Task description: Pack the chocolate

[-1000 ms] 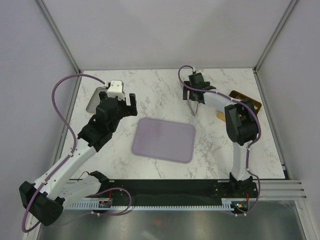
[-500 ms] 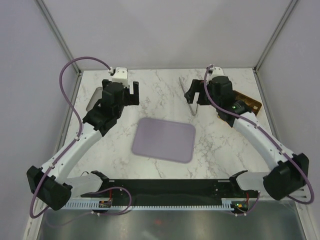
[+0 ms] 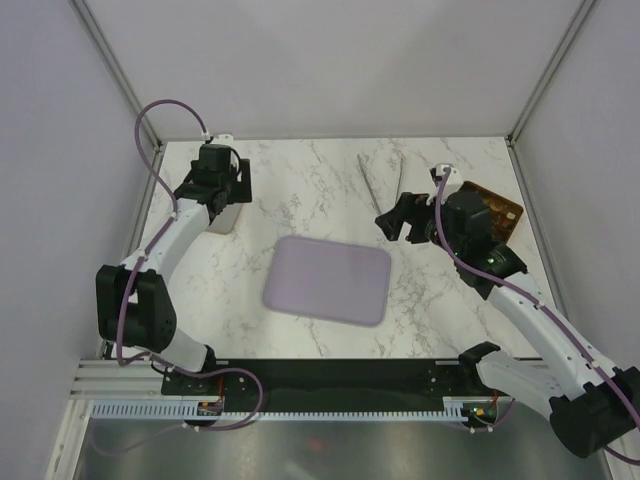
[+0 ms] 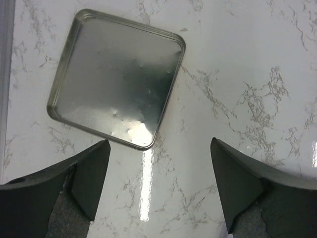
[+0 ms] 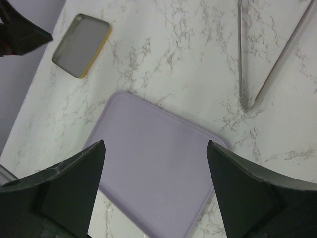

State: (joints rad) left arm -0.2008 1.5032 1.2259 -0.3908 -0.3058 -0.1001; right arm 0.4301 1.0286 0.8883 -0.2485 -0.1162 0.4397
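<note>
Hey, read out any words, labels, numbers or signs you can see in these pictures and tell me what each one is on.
No readable text anywhere.
The shallow metal tin, the lilac tray, the metal tongs and the marble table show no print.
The brown and gold box is partly hidden; no lettering shows.

Table (image 4: 247, 59): white stone-look top, grey-veined, polished, glossy with glare streaks. Shallow square tin (image 4: 116, 84): bare silvery metal, smooth, reflective. Lilac tray (image 5: 153, 163): smooth, matt, plastic-looking. Tongs (image 5: 240, 54): thin bright metal. Left gripper (image 4: 157, 144): matt dark plastic fingers (image 4: 89, 173).
</note>
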